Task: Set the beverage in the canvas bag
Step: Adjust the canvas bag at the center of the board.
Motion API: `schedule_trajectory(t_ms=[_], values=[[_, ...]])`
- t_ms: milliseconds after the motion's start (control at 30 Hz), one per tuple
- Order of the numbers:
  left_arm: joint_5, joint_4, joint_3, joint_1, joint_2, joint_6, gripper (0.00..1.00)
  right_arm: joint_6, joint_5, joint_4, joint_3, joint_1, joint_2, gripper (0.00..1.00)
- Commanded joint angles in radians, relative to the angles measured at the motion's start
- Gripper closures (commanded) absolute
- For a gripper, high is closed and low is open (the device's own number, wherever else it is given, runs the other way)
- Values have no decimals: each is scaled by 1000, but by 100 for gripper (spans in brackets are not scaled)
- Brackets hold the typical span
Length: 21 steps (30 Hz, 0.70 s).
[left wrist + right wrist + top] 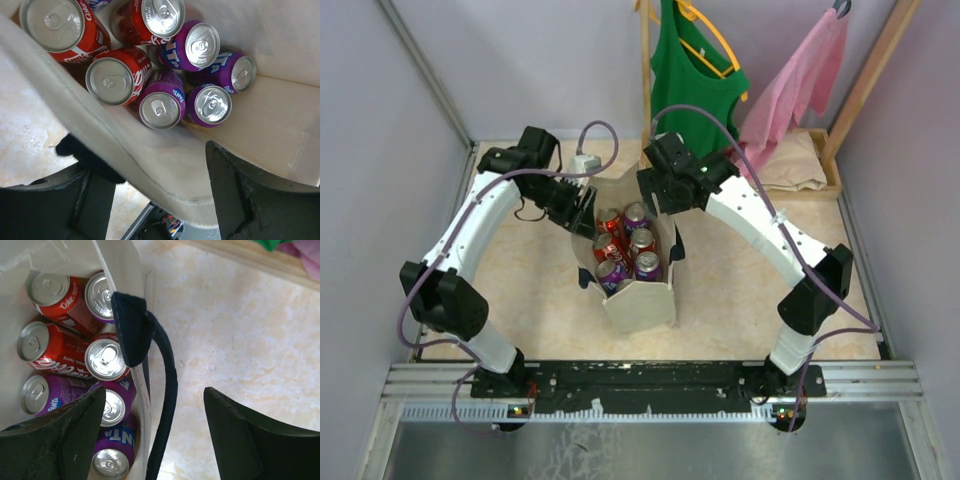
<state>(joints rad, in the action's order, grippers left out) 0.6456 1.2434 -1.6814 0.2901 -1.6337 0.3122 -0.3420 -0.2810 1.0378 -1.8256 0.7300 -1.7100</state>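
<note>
The cream canvas bag (642, 303) stands upright mid-table with dark navy straps (167, 390). Inside it stand several red cola cans (610, 247) and purple Fanta cans (647, 266); they also show in the left wrist view (116, 80) and the right wrist view (106, 359). My left gripper (582, 207) is open at the bag's far left rim, its jaws (150, 167) straddling the bag wall (150, 165). My right gripper (656, 196) is open over the far right rim (154, 405), one finger over the cans, the other outside over the table. Neither holds a can.
A green shirt (695, 70) and a pink garment (800, 80) hang on a wooden rack at the back. A folded beige cloth (790, 160) lies on a wooden tray back right. The white object (586, 162) by the bag is part of my left wrist. A metal rail (650, 385) runs along the front.
</note>
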Motion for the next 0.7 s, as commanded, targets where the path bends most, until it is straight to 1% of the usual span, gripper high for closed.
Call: schedule_trajectory(t_ms=[0,100,133,200,233,300,333,367,400,667], values=[[-104,-57,38,60,4,-50,30,3,57,10,20,-7,-8,23],[-134,-70,36,79,-18,-61,41,5,77,13,36,-7,-3,33],[-136,-72,30,83,-28,-61,45,5,84,16,40,-7,-2,40],[-138,-73,11,96,-46,-63,55,3,100,21,49,-7,2,56],[-139,-73,-1,102,-54,-62,62,3,106,24,52,-7,3,66],[-138,-71,-29,110,-70,-62,77,1,106,30,55,-8,6,90],[-143,-67,-46,113,-78,-61,87,1,104,32,56,-8,7,100],[-146,-62,-63,114,-86,-57,97,1,100,34,51,-10,9,100],[-150,-57,-83,116,-93,-55,100,3,95,36,44,-9,10,100],[-105,-32,-296,118,-125,-53,100,28,69,69,-74,-17,-2,100]])
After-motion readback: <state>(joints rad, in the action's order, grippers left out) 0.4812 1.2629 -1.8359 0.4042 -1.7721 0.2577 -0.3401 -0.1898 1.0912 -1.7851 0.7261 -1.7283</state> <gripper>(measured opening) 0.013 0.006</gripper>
